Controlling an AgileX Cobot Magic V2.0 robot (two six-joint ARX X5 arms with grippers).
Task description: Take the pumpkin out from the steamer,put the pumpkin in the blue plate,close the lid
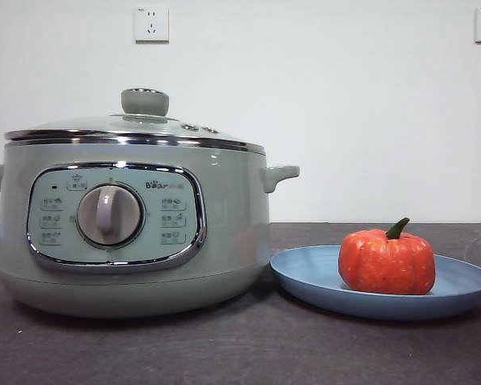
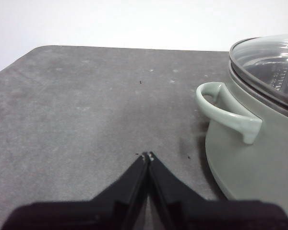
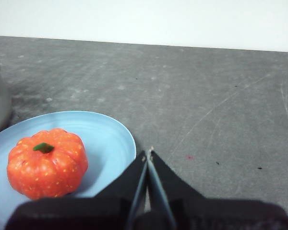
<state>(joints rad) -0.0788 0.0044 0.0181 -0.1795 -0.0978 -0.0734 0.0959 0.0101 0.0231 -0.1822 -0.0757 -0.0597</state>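
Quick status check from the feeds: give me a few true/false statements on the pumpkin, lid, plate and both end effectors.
1. The pumpkin sits on the blue plate. True.
2. The lid is off the steamer. False: it rests closed on the steamer's rim.
3. The left end effector grips the steamer's side handle. False: it is shut on nothing, apart from the handle.
4. The right end effector is shut and empty, beside the plate. True.
5. The pumpkin lies tipped over, stem down. False: it stands upright, stem up.

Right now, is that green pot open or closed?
Closed. The lid sits level on the steamer, its chrome rim meeting the pot's rim all round, with no gap showing.
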